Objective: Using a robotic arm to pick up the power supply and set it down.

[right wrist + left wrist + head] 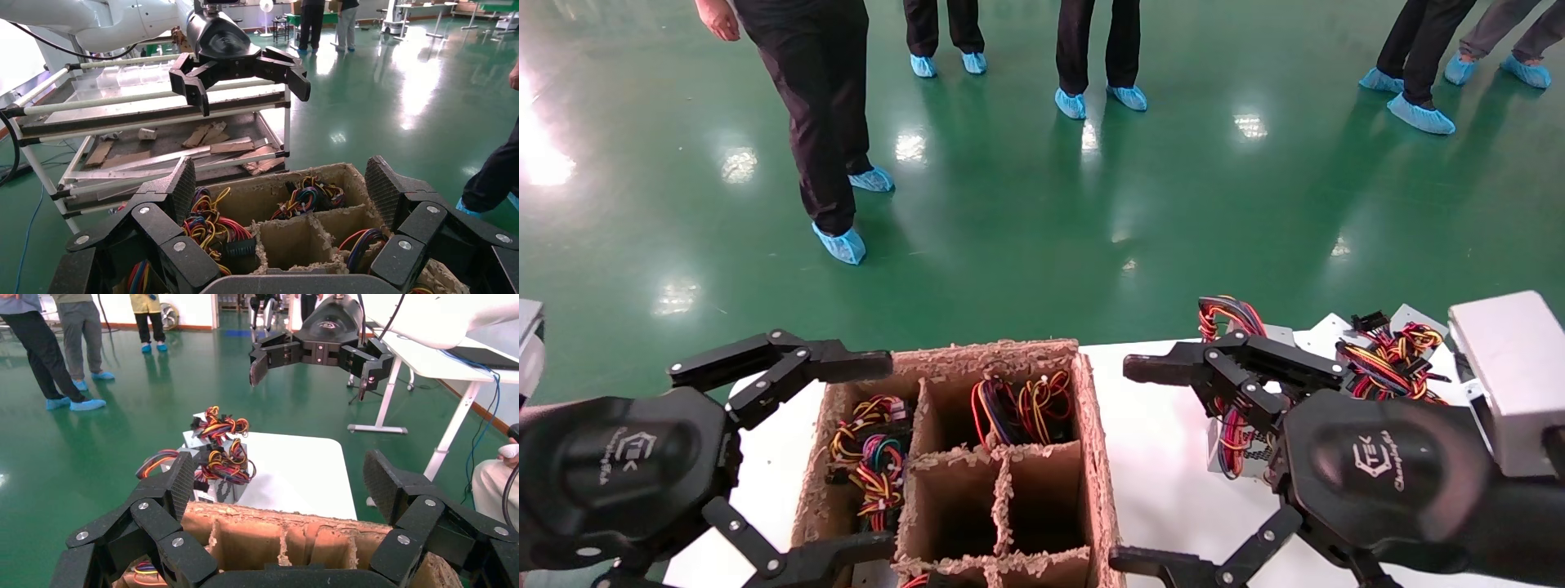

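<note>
While both hover, fingers wide | left gripper (881, 457), right gripper (1128, 464) flank cardboard box (1103, 457)

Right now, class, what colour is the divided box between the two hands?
Brown: the divided cardboard box, seen best in the head view.

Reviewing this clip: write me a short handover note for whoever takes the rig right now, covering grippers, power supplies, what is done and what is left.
Left gripper: jaws open, holding nothing, at the left side of the divided cardboard box.
Right gripper: jaws open, holding nothing, above the white table between the box and the loose power supplies.
Supplies: some sit in the box's compartments, shown by their wire bundles; two middle compartments look empty. More lie on the table by the right gripper.
Done: no grasp at present.
Left: pick up a power supply and set it down.
</note>
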`<action>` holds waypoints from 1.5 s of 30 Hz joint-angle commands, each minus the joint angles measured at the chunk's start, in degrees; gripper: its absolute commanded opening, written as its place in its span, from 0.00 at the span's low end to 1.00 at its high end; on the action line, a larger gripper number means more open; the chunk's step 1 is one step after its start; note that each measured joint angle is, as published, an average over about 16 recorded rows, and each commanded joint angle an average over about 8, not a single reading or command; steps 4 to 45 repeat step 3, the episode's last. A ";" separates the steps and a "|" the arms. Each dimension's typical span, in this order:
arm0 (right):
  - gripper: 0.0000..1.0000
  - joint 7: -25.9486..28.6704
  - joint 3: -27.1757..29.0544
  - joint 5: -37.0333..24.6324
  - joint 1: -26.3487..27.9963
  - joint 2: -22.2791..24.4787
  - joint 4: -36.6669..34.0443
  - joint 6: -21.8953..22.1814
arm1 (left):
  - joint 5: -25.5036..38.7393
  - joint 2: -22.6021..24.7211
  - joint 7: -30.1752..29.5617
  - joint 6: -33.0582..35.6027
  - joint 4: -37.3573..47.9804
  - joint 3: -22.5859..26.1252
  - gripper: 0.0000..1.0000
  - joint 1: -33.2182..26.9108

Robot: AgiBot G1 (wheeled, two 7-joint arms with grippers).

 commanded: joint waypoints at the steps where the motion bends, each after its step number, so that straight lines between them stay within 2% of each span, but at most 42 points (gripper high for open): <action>1: 1.00 -0.01 0.02 0.03 -0.02 -0.01 -0.05 0.02 | 0.00 0.00 0.00 0.00 0.00 0.00 1.00 0.00; 45: 1.00 -0.01 0.02 0.03 -0.02 -0.02 -0.06 0.03 | 0.00 0.00 0.00 0.00 0.00 0.00 1.00 0.00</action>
